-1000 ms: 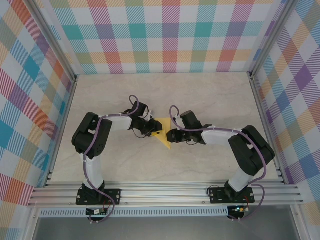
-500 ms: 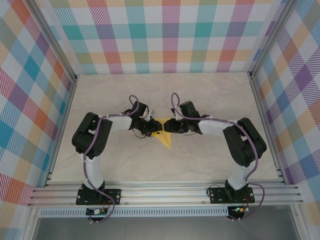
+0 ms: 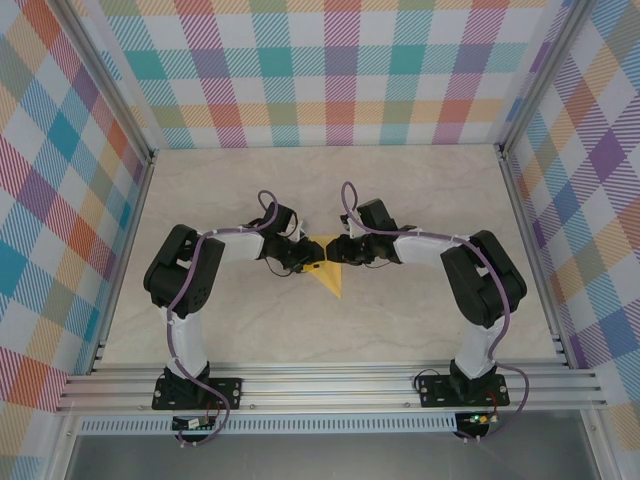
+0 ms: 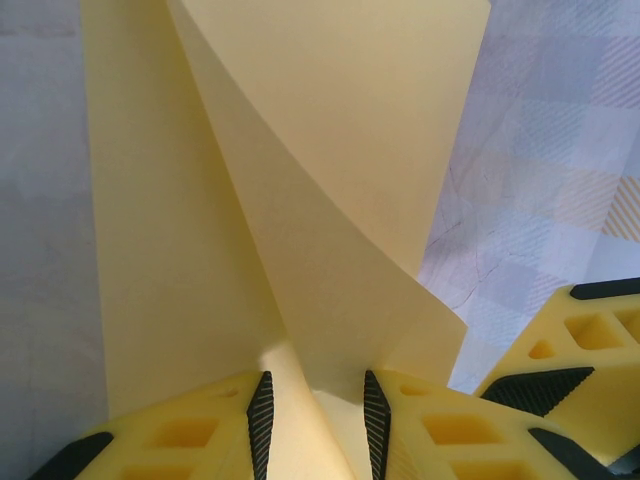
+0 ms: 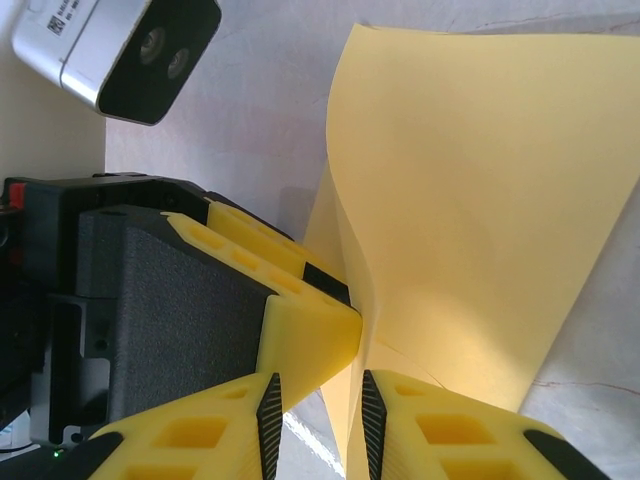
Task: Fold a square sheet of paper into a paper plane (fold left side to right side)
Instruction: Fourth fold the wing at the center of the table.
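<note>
Right, on the overhead camera I see both arms bent inward so that the left claw (image 3: 317, 263) and the right claw (image 3: 341, 254) meet nose to nose near the middle of the table (image 3: 430, 200), with the paper (image 3: 331, 279) directly between and below them. From up there the paper reads as a yellow wedge, its sharp corner pointing back toward the arm bases. Through the left wrist camera, one layer lies flat while another flap curls up off it. The ridge where they join runs down between my left fingers (image 4: 262, 420); those pads stand partly apart, and I cannot tell whether they actually bear on the paper. Through the right wrist camera the right claw is spread a little, straddling the near edge of the lifted flap, with bare table showing in the gap beside the paper. A yellow fingertip of the left claw pokes in just above that gap, touching the flap, and the left wrist's white camera (image 5: 120, 50) sits at the upper left.
</note>
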Controlling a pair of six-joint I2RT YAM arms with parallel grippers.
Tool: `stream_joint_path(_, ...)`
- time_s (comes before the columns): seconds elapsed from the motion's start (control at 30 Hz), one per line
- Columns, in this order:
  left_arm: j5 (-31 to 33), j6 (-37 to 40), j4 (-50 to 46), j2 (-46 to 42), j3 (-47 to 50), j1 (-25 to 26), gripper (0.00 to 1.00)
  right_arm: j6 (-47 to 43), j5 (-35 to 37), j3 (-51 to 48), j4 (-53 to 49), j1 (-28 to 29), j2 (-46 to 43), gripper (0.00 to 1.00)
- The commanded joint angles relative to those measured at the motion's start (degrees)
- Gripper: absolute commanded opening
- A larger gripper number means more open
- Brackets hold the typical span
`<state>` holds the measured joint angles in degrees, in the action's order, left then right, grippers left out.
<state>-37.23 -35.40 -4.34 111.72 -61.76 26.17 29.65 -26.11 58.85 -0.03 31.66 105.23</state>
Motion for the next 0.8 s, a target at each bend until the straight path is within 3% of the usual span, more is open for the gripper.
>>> stream_joint_path(0.0,0.8,0.2,-1.0,0.5,-0.2,0.7,0.32,1.3,1.3,-0.9,1.6,0.0,2.0,0.28)
stream_joint_path(0.77,0.6,0.3,-0.9,0.6,-0.3,0.7,0.32,5.6,-6.4,-1.0,7.6,-2.6,5.1,0.29)
